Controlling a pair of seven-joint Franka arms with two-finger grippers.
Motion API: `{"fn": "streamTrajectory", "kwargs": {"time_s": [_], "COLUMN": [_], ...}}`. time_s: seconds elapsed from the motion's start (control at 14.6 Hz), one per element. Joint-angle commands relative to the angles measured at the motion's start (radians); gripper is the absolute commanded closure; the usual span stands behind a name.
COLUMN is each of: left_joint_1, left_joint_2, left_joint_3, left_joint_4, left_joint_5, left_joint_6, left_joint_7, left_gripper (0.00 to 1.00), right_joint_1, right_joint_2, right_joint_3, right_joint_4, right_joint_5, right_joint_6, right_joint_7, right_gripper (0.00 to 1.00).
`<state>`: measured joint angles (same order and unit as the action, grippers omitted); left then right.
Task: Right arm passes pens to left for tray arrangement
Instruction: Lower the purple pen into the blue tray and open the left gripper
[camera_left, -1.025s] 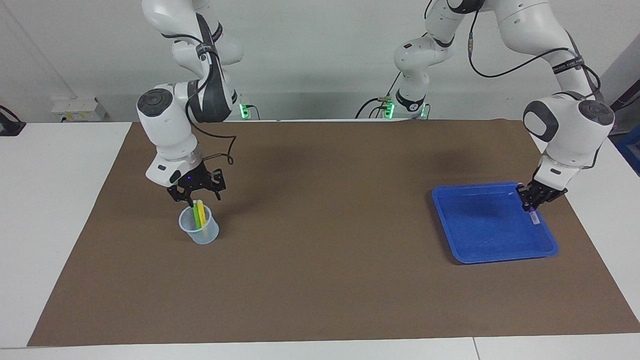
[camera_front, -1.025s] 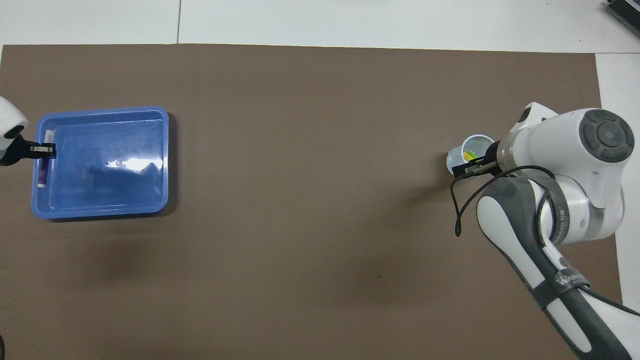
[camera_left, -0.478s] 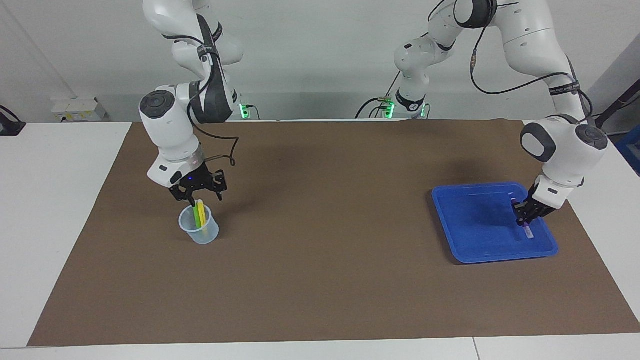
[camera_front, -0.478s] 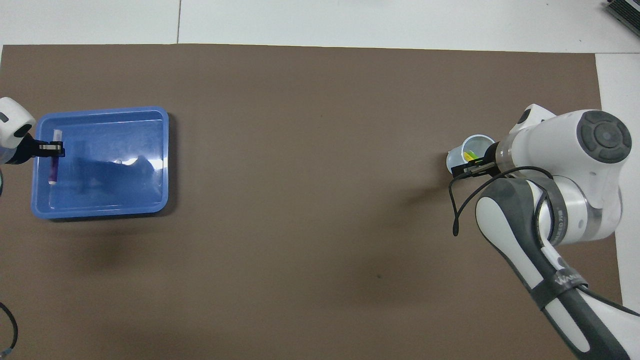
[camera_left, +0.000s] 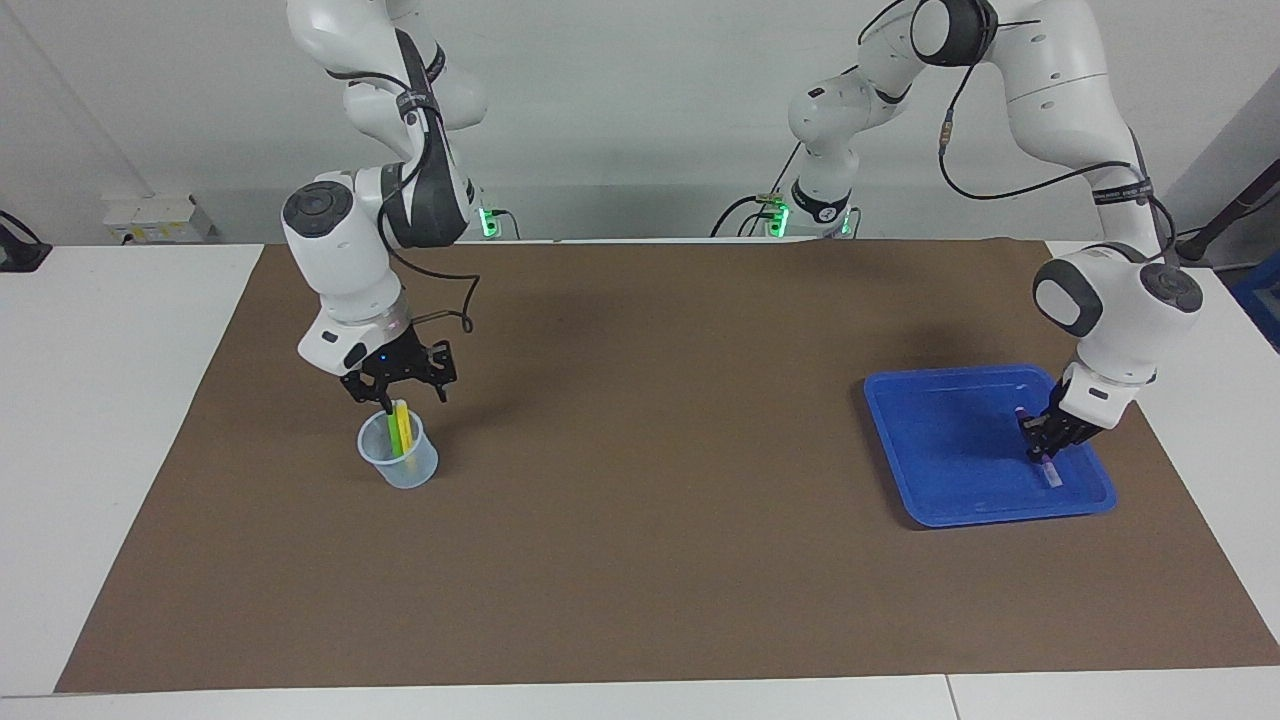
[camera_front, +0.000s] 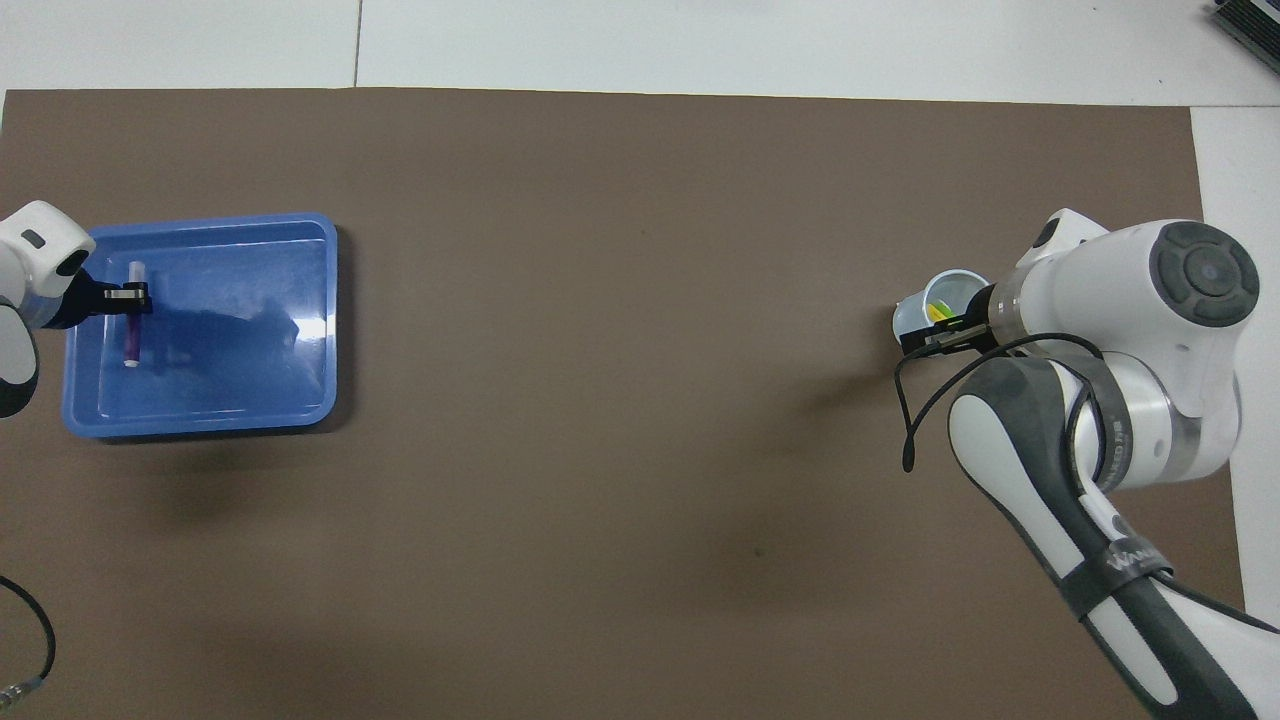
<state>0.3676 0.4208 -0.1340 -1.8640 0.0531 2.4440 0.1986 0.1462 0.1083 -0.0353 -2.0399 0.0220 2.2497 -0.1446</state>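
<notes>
Risk is seen at the tray: the purple pen, clenched by the left gripper low over the tray's floor, could roll if released tilted. The right gripper is held open over the cup, above the green and yellow pens.

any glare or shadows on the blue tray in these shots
Overhead view: a white streak of glare lies on the tray floor, with a dark shadow patch beside the purple pen held by the left gripper. Facing view: no glare, only a soft shadow on the tray floor beside the left gripper; soft arm shadows on the brown mat.
</notes>
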Motion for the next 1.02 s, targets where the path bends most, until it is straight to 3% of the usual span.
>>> {"fn": "streamTrajectory", "kwargs": {"time_s": [0.0,0.07,0.27,0.68,0.96], "left_joint_1": [0.001,0.001,-0.001,-0.007,-0.016], "left_joint_2": [0.009,0.010,0.015,0.013,-0.026], "left_joint_3": [-0.004,-0.004,-0.004,-0.006,-0.012], "left_joint_4": [0.008,0.005,0.003,0.078,0.129], "left_joint_5": [-0.013,-0.013,-0.013,-0.013,-0.015], "left_joint_6": [0.020,0.030,0.035,-0.095,-0.218], "left_joint_7": [-0.004,-0.004,-0.002,-0.005,-0.042], "left_gripper": [0.99,0.73,0.54,0.54,0.54], "right_joint_1": [0.003,0.000,-0.008,-0.002,0.006], "right_joint_2": [0.011,0.011,0.010,0.004,-0.009], "right_joint_3": [0.006,0.006,0.006,0.005,0.012], "right_joint_4": [0.001,0.000,-0.003,0.004,0.012], "right_joint_5": [-0.007,-0.007,-0.007,-0.046,-0.255], "right_joint_6": [0.036,0.036,0.034,0.005,-0.012], "right_joint_7": [-0.029,-0.032,-0.035,-0.176,-0.278], "right_gripper": [0.21,0.21,0.21,0.21,0.21]}}
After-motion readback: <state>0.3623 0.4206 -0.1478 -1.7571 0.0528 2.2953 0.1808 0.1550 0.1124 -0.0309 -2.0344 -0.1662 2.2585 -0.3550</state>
